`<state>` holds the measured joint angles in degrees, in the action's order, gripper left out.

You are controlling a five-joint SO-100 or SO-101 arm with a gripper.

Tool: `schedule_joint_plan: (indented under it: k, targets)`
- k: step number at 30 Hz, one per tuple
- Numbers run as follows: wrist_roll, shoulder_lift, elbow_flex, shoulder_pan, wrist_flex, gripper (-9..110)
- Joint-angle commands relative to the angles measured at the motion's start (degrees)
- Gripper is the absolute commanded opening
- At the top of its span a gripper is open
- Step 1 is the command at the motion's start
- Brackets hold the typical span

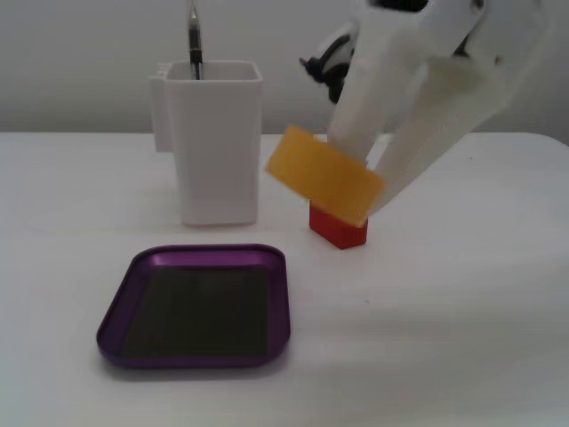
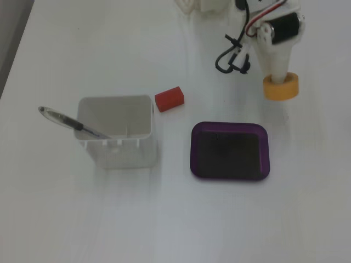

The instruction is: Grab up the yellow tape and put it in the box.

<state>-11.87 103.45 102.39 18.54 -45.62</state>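
The yellow tape [image 1: 324, 175] is a thick yellow-orange roll, gripped between my white fingers and tilted above the table. My gripper [image 1: 364, 178] is shut on it. In a fixed view from above, the tape [image 2: 282, 89] hangs under the gripper [image 2: 279, 82], up and to the right of the box. The box [image 1: 204, 253] is a shallow purple tray with a dark bottom, lying empty at the front left. It also shows in the view from above [image 2: 229, 126], with nothing in it.
A small red block [image 1: 338, 229] sits on the table just below the tape; from above the block [image 2: 169, 99] lies left of the box. A tall white container [image 1: 216, 138] holding a pen [image 2: 71, 121] stands behind the box.
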Motion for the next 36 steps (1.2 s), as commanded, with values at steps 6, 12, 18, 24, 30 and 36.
schedule_joint_plan:
  k: [6, 12, 18, 24, 30, 36]
  targets:
    - [-0.4, -17.0, -16.6, -4.5, 2.1, -1]
    - [-0.4, -26.4, -22.9, -9.5, 1.5, -1]
    - [-0.4, -30.3, -22.9, -9.3, 1.4, 0]
    - [-0.4, -32.3, -22.9, -9.2, 1.3, 0]
    - [-0.2, -31.4, -23.3, -9.1, -0.4, 9]
    - [-0.2, -26.8, -30.3, -9.5, -10.5, 10]
